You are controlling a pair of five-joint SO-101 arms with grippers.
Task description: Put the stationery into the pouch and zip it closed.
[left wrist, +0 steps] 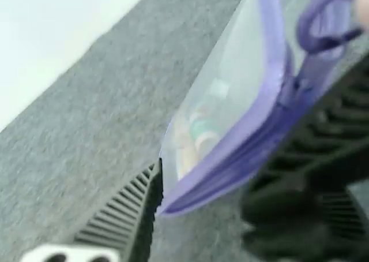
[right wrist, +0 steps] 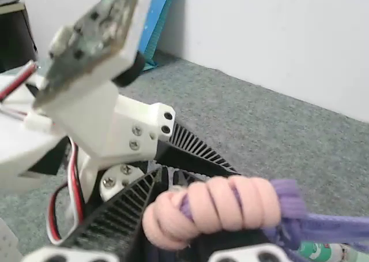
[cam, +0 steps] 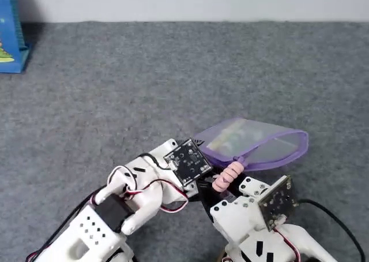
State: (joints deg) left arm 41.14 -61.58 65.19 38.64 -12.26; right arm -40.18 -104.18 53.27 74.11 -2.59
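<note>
Grey carpet covers the counter (cam: 115, 89). Right of centre above it hangs the translucent purple pouch (cam: 253, 138). The left gripper (left wrist: 219, 175) has its jaws open around the pouch's end nearest the arms. The right gripper (right wrist: 202, 216) has its jaws shut, with the pink coiled zip pull (right wrist: 219, 207) lying across them. Stationery (left wrist: 199, 132) shows inside the pouch.

One pouch (cam: 253, 143), one pink coiled pull (cam: 228, 177), two claws (left wrist: 222, 184) (right wrist: 196, 221), one blue box (cam: 8, 37).

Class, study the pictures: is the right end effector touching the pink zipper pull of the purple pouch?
Touching. The right wrist view shows the pink zipper pull pressed against the right end effector's black ribbed finger, with no gap.
</note>
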